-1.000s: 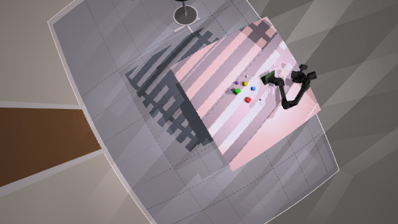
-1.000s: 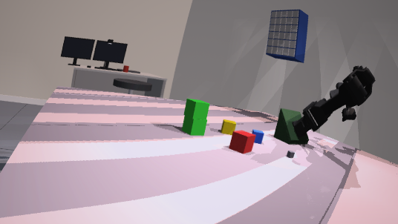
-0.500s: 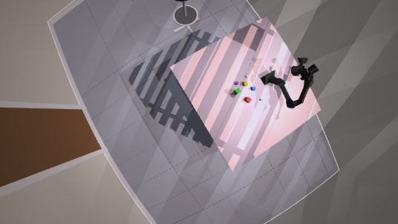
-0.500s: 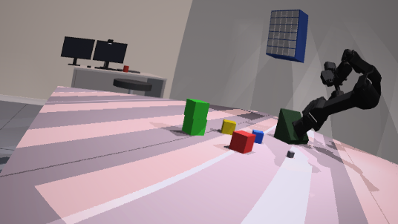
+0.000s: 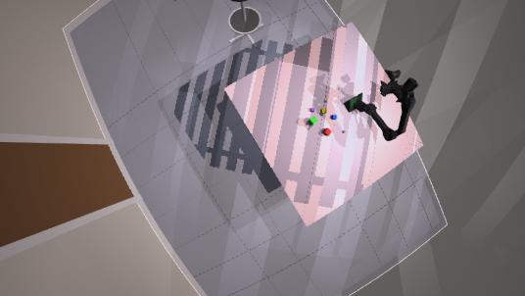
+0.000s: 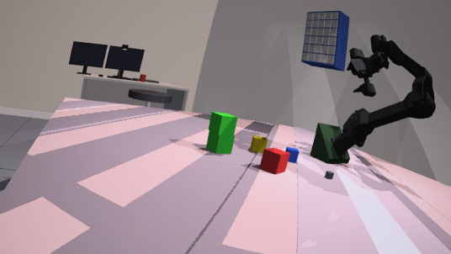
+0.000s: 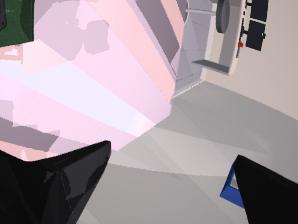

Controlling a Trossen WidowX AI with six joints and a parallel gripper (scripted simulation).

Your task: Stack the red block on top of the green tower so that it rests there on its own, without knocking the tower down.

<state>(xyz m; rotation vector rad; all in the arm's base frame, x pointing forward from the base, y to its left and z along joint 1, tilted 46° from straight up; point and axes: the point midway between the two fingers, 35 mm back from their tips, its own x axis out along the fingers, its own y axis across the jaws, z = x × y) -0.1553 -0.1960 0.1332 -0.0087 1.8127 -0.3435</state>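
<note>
The red block point(image 5: 327, 131) point(image 6: 274, 161) sits on the table by itself. The green tower point(image 5: 313, 121) point(image 6: 221, 134) stands upright to its left in the exterior view, made of two stacked green blocks, the upper one slightly twisted. Nothing rests on its top. My gripper point(image 5: 388, 81) point(image 6: 354, 76) point(image 7: 176, 156) is open and empty, raised high near the arm's side of the table, far from both the red block and the tower. Neither of them shows in the wrist view.
A yellow block point(image 5: 323, 111) point(image 6: 258, 144) and a blue block point(image 5: 334, 117) point(image 6: 292, 155) lie near the red one. A purple block point(image 5: 312, 110) is near the tower. A small dark cube point(image 6: 329, 175) and a dark green wedge point(image 5: 352, 103) point(image 6: 326, 143) are nearer the arm.
</note>
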